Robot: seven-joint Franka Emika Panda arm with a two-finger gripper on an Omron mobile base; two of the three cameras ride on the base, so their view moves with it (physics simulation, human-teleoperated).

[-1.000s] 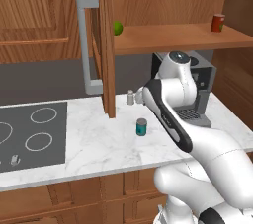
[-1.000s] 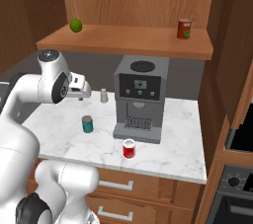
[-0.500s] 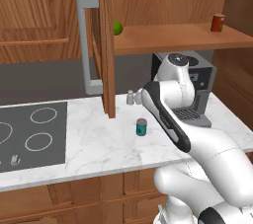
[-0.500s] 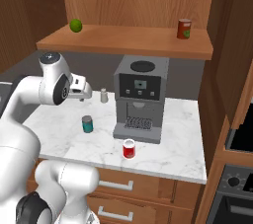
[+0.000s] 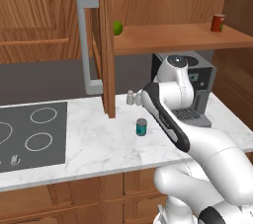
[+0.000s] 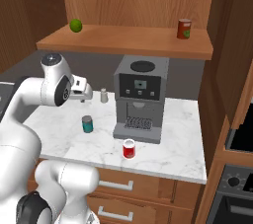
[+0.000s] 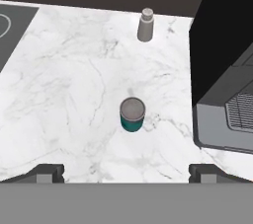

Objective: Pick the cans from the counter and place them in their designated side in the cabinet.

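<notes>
The teal can [image 7: 132,114] stands upright on the white marble counter [image 7: 74,85], directly below my gripper [image 7: 127,173]. The gripper hangs above it, open, with nothing between its fingertips [image 7: 47,172]. From the right base view, the gripper [image 6: 81,93] hovers above and slightly left of the teal can [image 6: 87,124]. The red can [image 6: 129,148] stands near the counter's front edge, in front of the coffee machine. The teal can [image 5: 142,127] is right of the open cabinet door [image 5: 106,40]. The cabinet shelf [image 6: 123,40] runs above the counter.
A grey coffee machine [image 6: 140,97] stands right of the teal can, and a small grey shaker [image 6: 104,95] stands behind it. On the shelf sit a lime [image 6: 75,25] at the left and a darker red can [image 6: 184,28] at the right. The hob [image 5: 29,134] lies far left.
The hand has edged very slightly to the right in the right base view. The cans have not moved.
</notes>
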